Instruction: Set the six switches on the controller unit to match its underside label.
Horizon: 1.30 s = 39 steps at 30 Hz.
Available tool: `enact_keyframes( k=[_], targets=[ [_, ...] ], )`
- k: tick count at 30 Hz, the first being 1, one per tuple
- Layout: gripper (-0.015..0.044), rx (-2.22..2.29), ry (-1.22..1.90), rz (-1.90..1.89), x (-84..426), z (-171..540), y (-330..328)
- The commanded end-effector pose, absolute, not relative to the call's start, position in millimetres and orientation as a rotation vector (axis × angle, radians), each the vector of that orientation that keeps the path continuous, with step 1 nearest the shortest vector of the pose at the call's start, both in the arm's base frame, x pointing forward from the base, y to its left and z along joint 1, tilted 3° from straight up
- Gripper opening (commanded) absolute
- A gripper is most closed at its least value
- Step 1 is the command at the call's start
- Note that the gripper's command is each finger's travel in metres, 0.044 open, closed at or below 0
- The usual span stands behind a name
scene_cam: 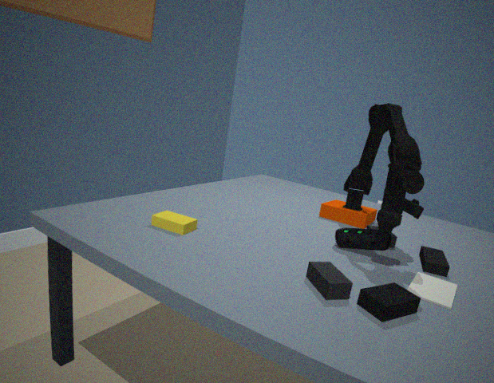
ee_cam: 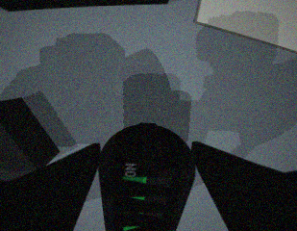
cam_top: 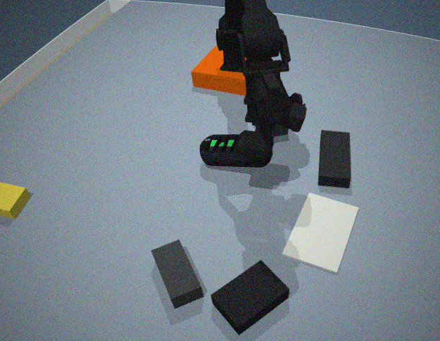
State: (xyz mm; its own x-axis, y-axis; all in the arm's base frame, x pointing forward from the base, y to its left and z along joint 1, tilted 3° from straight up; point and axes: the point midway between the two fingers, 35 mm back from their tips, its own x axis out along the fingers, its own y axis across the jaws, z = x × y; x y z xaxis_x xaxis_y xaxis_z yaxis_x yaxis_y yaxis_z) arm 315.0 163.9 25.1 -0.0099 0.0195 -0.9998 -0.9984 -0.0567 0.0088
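The dark controller unit [cam_top: 227, 158] [scene_cam: 356, 242] [ee_cam: 148, 154] is roughly level, top up, low over the bench; whether its base touches is unclear. My gripper [ee_cam: 146, 147] is shut on it, with one finger on each side of its rounded body. In the top view the hand covers the unit's right end. Several rockers show near the end marked ON; green patches [cam_top: 230, 143] [scene_cam: 359, 231] [ee_cam: 135, 180] of differing size show on some of them. The other rockers are hidden by the hand or cut off. The label on the underside faces down, out of sight.
An orange block [cam_top: 217, 81] [scene_cam: 344, 214] is by the arm's base. Dark blocks [cam_top: 334, 158] [cam_top: 178, 273] [cam_top: 249, 295] [scene_cam: 433, 261] lie right and in front, another partly behind the arm. A white plate [cam_top: 323, 233] [scene_cam: 434, 288] lies front right, a yellow block [cam_top: 6, 198] [scene_cam: 172, 221] far left.
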Motion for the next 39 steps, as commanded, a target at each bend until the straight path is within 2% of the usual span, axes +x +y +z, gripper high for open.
enact_keyframes(
  k=[1, 36, 39],
  targets=[
    [0.0338, -1.227, 1.212, 1.260, 311.6, 15.7, 157.7],
    [0.0338, -1.227, 1.198, 1.263, 312.5, -1.0, 165.1],
    [0.0417, -1.228, 1.183, 1.268, 314.3, 0.0, 167.8]
  ],
)
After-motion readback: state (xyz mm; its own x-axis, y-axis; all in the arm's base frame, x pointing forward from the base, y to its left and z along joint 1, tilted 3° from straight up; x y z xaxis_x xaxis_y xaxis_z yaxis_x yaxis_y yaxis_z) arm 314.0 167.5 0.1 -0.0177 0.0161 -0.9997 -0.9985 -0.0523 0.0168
